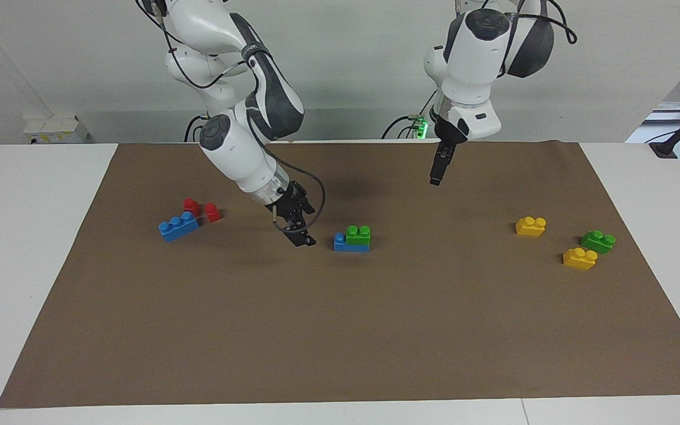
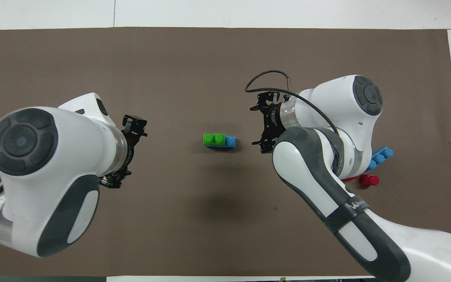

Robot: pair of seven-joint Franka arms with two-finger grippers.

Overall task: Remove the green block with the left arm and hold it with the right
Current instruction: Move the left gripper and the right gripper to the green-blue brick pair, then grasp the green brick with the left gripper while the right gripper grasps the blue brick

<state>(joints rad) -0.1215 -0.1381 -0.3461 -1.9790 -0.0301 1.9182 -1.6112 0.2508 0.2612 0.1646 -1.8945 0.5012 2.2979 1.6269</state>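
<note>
Green block sits studded on a blue brick, mid-table. Right tool hangs low just beside the blue end, stack's long axis pointing at it; fingers open. Left tool hovers higher, farther off; also open.
</note>
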